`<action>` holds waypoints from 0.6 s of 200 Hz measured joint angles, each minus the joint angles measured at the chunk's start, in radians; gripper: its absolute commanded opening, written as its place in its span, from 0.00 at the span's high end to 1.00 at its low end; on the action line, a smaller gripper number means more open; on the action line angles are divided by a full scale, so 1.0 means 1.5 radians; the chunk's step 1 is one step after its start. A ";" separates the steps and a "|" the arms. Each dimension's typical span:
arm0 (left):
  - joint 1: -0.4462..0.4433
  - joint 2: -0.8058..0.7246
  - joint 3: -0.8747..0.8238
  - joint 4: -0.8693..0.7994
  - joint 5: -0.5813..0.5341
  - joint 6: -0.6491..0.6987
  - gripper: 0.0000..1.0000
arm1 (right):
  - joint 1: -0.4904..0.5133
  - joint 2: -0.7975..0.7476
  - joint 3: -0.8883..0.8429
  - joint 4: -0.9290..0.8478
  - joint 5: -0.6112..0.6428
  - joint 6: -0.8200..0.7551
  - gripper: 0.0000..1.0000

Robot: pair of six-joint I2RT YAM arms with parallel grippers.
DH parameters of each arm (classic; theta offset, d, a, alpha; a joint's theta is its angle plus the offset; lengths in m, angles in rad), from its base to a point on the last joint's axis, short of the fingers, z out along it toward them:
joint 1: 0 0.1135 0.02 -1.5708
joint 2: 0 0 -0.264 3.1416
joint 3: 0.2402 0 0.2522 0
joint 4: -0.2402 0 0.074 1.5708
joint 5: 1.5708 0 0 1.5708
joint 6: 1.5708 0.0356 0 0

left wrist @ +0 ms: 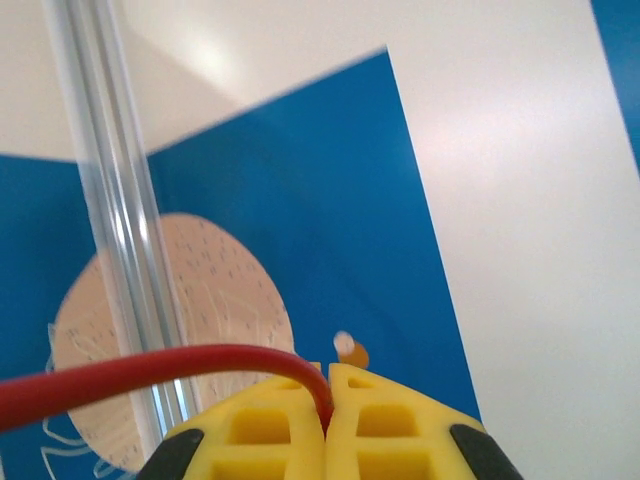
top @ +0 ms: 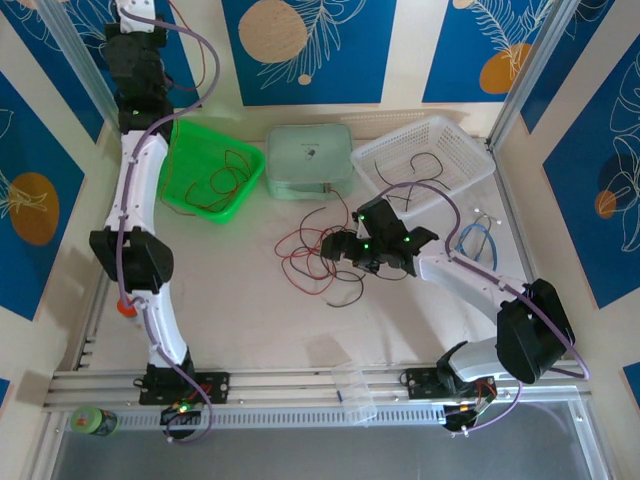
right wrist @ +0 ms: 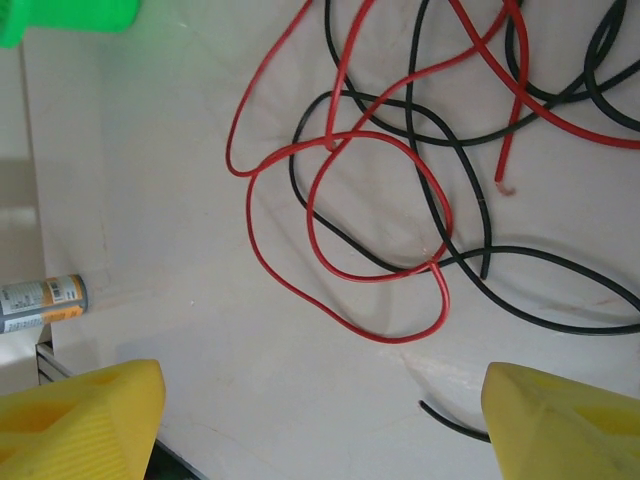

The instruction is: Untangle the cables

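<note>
the left tool [left wrist: 328,390] is up high by the back wall, its yellow fingers pressed together on a red cable [left wrist: 150,365] that trails off to the left. the right tool [right wrist: 320,425] hangs spread wide just above the tabletop [right wrist: 150,250], holding nothing. ahead of it the tangle of red and black cables [right wrist: 432,264] lies in loose loops mid-tabletop. more strands sit in the green basket [top: 190,140] and, it seems, in the white basket [top: 460,150].

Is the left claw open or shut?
Shut. The left claw pinches a red cable; its yellow fingers meet.
</note>
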 measured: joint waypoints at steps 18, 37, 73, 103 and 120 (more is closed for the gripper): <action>0.000 -0.020 0.015 -0.012 0.012 -0.013 1.00 | 0.000 0.000 0.003 0.001 -0.001 -0.002 0.17; 0.000 -0.039 0.032 -0.029 0.026 -0.026 1.00 | 0.000 0.000 0.003 0.000 -0.001 -0.002 0.17; 0.000 -0.066 0.062 -0.068 0.057 -0.050 1.00 | -0.003 0.000 0.003 0.001 -0.003 -0.002 0.17; 0.000 -0.097 0.063 -0.117 0.096 -0.075 1.00 | -0.004 0.000 0.003 0.007 -0.008 -0.002 0.17; 0.000 -0.118 0.057 -0.148 0.120 -0.088 1.00 | -0.004 0.000 0.003 0.012 -0.008 -0.002 0.17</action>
